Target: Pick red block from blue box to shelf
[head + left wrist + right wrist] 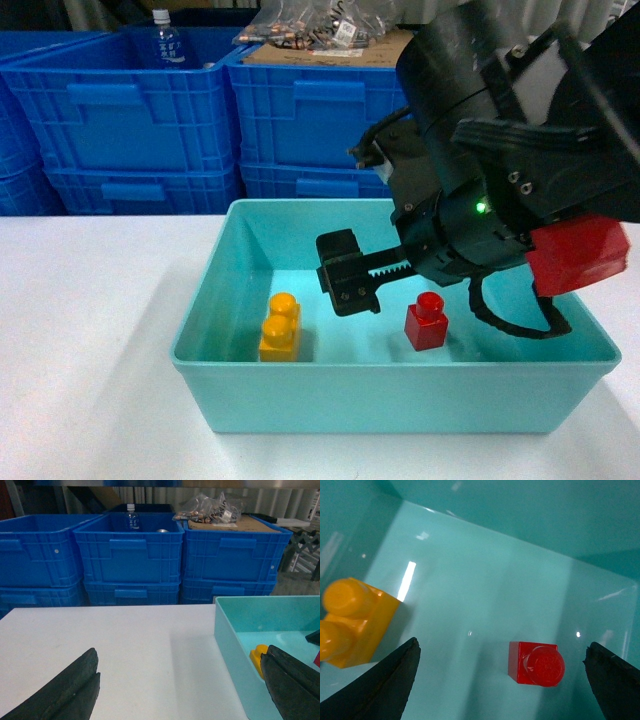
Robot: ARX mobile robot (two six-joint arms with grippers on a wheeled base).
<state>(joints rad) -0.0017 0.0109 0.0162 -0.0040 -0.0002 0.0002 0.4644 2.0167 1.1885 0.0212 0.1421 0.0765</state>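
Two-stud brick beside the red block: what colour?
Yellow brick, clearest in the right wrist view.

It looked like a storeroom or warehouse work area; stacked blue crates (pixel 130 560) lined the back of a white table (pixel 125 650), one holding bagged parts (pixel 210 510) on cardboard, another a water bottle (pixel 131 516).

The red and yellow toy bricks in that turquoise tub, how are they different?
The red block has one round stud; the yellow brick has two and is longer. The red block lies between the right gripper's open fingers; the yellow brick sits off to the side. Both stand stud-up on the turquoise box's floor, glossy plastic, untouched.
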